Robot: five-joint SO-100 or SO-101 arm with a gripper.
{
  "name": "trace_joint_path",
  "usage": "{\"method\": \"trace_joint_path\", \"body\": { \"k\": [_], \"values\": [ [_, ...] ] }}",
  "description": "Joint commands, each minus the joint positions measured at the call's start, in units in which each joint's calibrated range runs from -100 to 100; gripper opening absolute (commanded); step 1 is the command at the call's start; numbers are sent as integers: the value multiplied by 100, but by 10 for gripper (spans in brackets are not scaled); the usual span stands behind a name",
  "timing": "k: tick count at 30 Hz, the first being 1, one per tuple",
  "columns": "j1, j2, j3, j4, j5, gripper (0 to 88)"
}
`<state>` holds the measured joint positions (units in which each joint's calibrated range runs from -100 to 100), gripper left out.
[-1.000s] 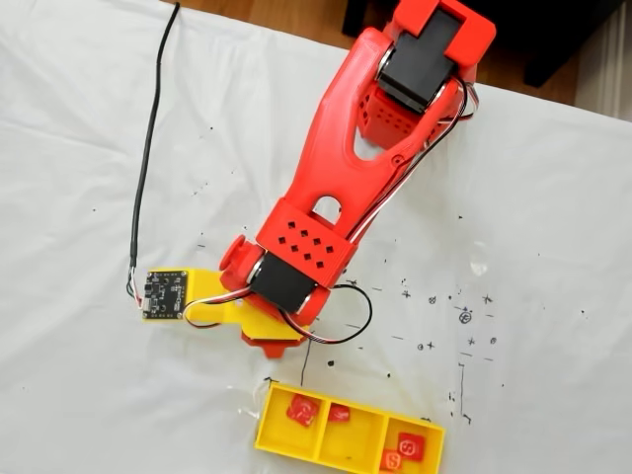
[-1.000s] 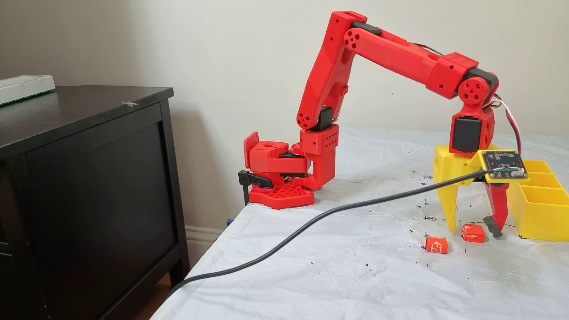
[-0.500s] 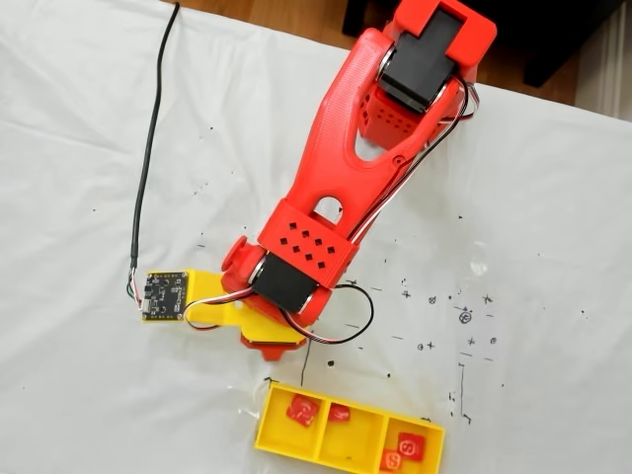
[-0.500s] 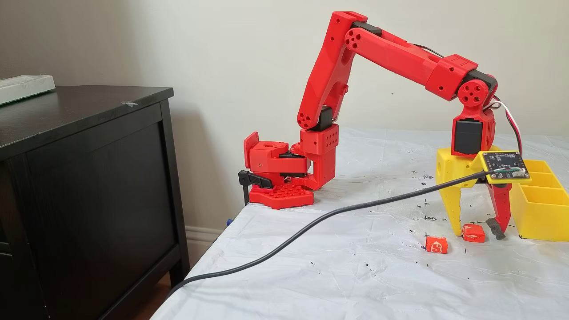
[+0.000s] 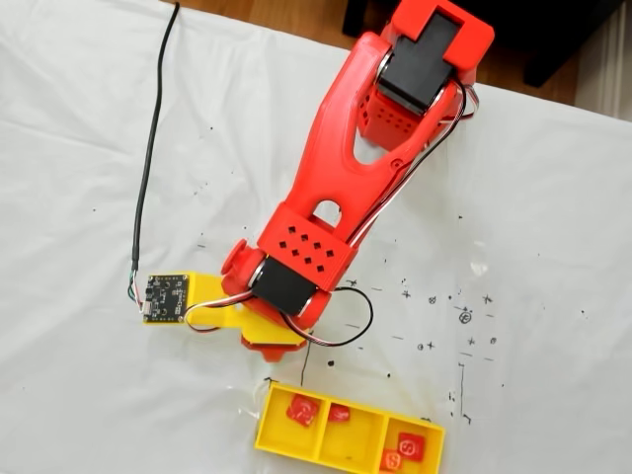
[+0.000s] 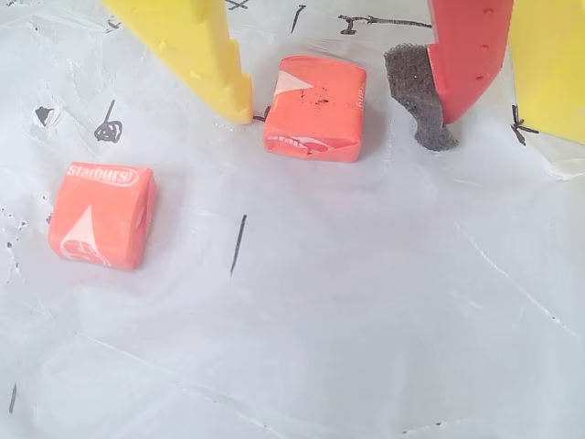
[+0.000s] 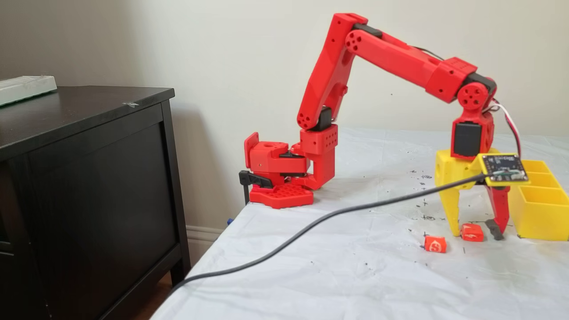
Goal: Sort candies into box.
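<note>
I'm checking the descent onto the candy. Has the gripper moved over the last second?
Yes. In the side fixed view the gripper has come down slightly toward the table beside the yellow box, its open fingers straddling an orange candy.

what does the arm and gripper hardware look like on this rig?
Bright red printed arm with black servos and perforated housings. Gripper: one yellow finger, one red finger tipped with dark foam. Red, white and black wires loop at the wrist; a black cable feeds a yellow-mounted circuit board.
</note>
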<state>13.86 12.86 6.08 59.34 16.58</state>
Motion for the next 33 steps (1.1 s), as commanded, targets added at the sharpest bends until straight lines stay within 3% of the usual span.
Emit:
{"method": "trace_joint_path", "body": {
  "k": [1, 11, 22, 27, 33],
  "values": [
    [-90, -56, -194, 22, -34, 49],
    [-190, -1073, -158, 349, -274, 2],
    [-1041, -3033, -39, 374, -874, 2],
    [-1485, -3431, 125, -224, -1236, 2],
    [-1920, -3677, 1217, -1935, -1441, 2]
  ]
}}
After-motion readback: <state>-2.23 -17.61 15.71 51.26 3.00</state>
